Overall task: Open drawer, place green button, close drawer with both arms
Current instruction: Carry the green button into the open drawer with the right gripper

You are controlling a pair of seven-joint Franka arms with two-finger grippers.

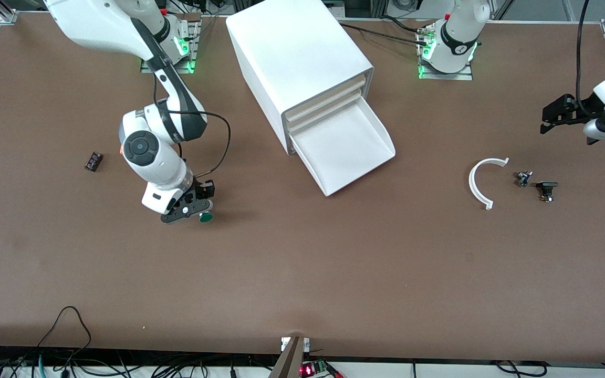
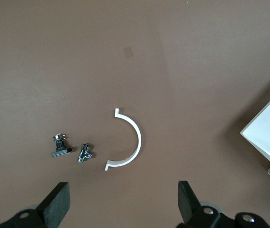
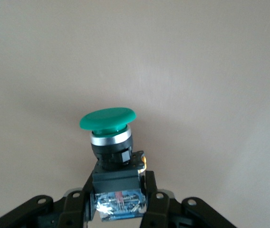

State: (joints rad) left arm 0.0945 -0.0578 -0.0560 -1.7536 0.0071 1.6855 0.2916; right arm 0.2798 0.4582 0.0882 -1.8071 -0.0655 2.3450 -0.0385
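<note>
The white cabinet (image 1: 302,58) stands at the middle of the table, near the robots' bases. Its lowest drawer (image 1: 352,157) is pulled out and its tray is bare. The button (image 1: 206,216), with a green cap (image 3: 107,119) and a black-blue body, is gripped by its body in my right gripper (image 1: 197,210) (image 3: 117,199). That gripper is low over the table toward the right arm's end, well away from the drawer. My left gripper (image 1: 546,121) (image 2: 123,204) is open and empty, up over the left arm's end of the table.
A white curved strip (image 1: 478,184) (image 2: 132,140) and two small parts, one black and one silver, lie under the left gripper's view. A small dark part (image 1: 93,161) lies toward the right arm's end. The cabinet's corner (image 2: 268,133) shows in the left wrist view.
</note>
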